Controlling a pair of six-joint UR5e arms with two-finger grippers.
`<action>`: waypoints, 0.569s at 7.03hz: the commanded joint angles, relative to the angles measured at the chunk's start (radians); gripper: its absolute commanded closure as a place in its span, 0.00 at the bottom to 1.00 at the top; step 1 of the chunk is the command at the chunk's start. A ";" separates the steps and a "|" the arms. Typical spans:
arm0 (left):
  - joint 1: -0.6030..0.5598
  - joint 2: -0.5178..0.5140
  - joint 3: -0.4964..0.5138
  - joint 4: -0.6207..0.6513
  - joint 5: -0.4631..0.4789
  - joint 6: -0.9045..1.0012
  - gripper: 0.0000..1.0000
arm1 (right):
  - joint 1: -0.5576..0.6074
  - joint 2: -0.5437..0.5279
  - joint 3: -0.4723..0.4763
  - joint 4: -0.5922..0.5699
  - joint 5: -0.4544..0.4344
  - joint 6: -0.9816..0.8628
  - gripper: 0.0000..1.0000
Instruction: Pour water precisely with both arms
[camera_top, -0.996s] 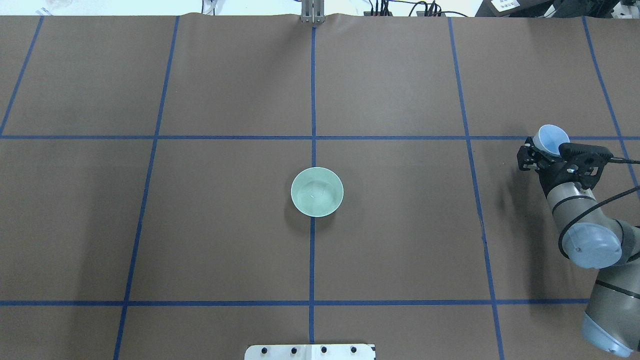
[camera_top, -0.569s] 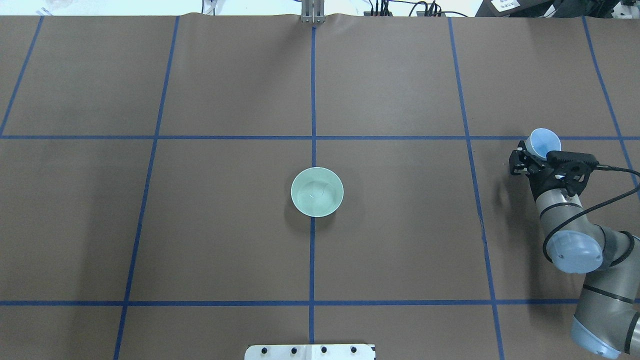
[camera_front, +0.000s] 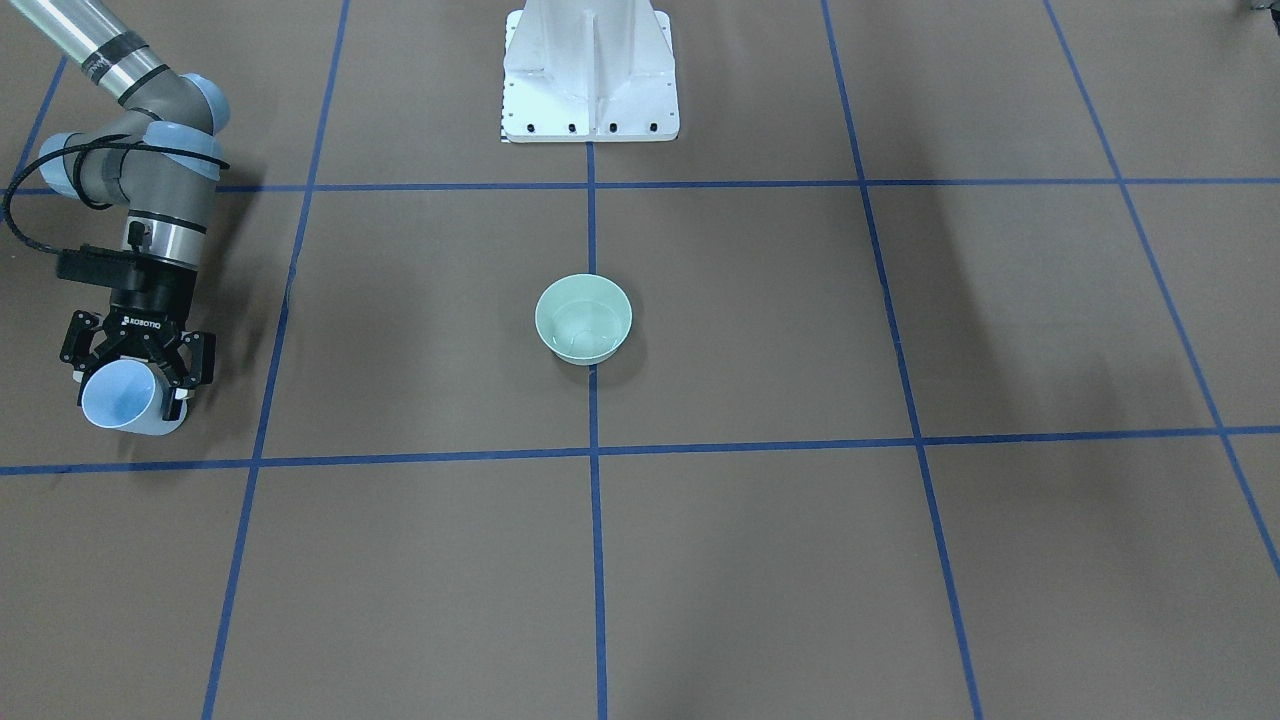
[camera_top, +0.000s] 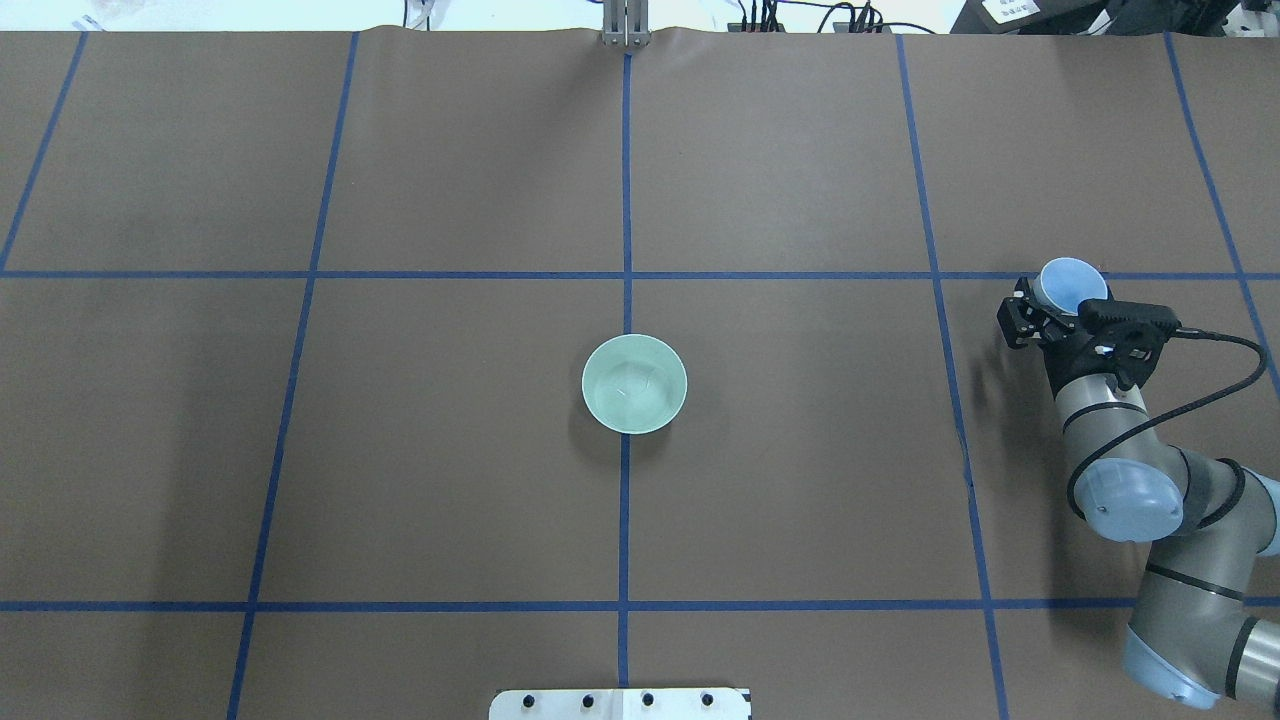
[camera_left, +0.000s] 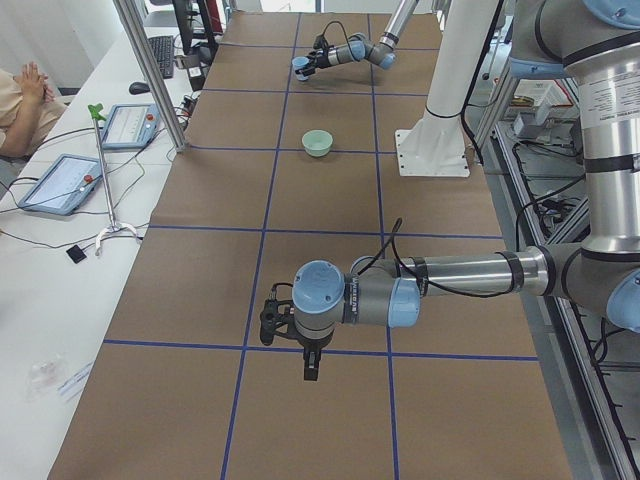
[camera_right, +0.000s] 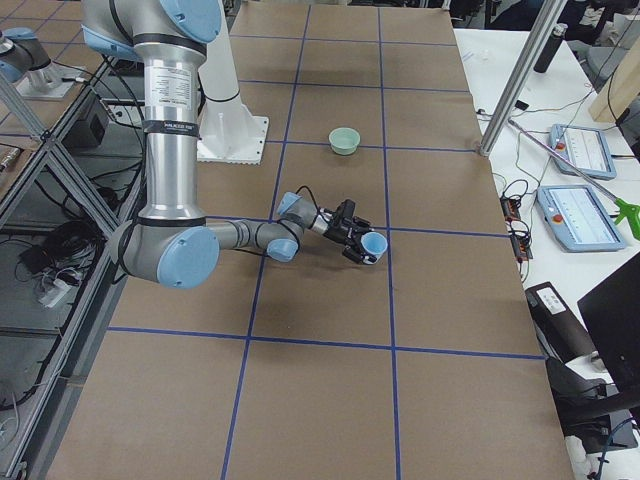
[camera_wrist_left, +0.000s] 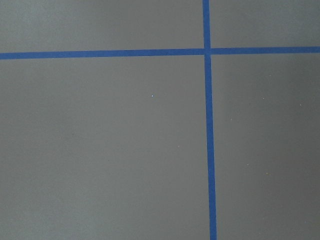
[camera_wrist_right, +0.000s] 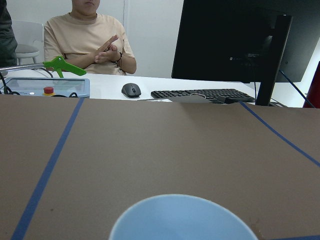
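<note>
Overhead exterior shows right hand (camera_top: 1058, 312) open around blue cup (camera_top: 1072, 283).

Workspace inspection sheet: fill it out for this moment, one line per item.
Surface: brown paper table cover with a blue tape grid, lying flat.
Job's things: light-blue plastic cup between the right arm's open fingers, near the table's right end; mint-green round bowl at the centre, on a tape line, apart from both arms.
Clutter: nothing seen on the cover.
Grippers: right gripper open around the cup; left gripper high over bare cover, open or shut cannot be told.
Cables: black cable looping along the right arm's wrist.
Surroundings: white bolted pedestal; seated person, keyboard, mouse and monitor beyond the table edge.
</note>
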 joint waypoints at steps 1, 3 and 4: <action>0.000 -0.002 0.000 0.000 0.000 0.000 0.00 | 0.021 -0.012 0.032 0.030 -0.007 -0.038 0.00; -0.002 0.000 0.000 0.000 0.000 0.000 0.00 | 0.050 -0.047 0.106 0.064 -0.007 -0.101 0.00; 0.000 -0.002 0.000 -0.001 0.000 0.000 0.00 | 0.086 -0.038 0.118 0.064 0.007 -0.152 0.00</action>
